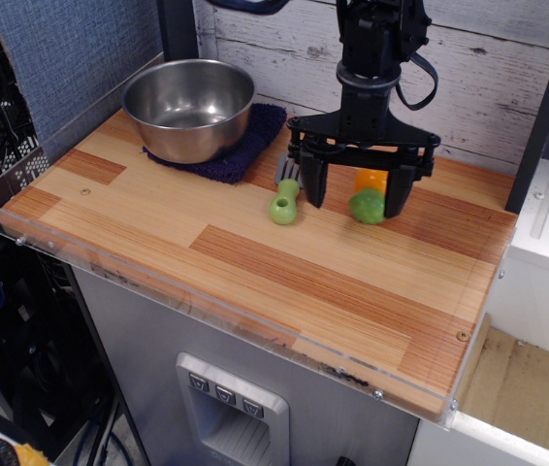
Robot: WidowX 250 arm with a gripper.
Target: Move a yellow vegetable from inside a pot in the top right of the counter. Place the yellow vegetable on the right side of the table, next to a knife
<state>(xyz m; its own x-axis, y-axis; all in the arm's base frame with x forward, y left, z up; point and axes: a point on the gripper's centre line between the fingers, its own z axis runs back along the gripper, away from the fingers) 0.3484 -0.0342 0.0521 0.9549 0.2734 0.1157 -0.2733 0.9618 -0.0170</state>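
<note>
The yellow vegetable (372, 182) lies on the striped wooden table (255, 252) at the back right, its green stem end turned toward the camera. My gripper (355, 197) stands over it, open, with the vegetable between the fingers and close to the right finger (398, 190). I cannot tell whether that finger touches it. The shiny steel pot (189, 105) stands empty at the back left. A green-handled utensil (283, 202) lies just left of my left finger.
The pot sits on a dark blue cloth (245, 146). A clear acrylic rim (158, 282) runs along the table's front and left edges. A white plank wall stands close behind, and a black post (546, 107) stands at the right.
</note>
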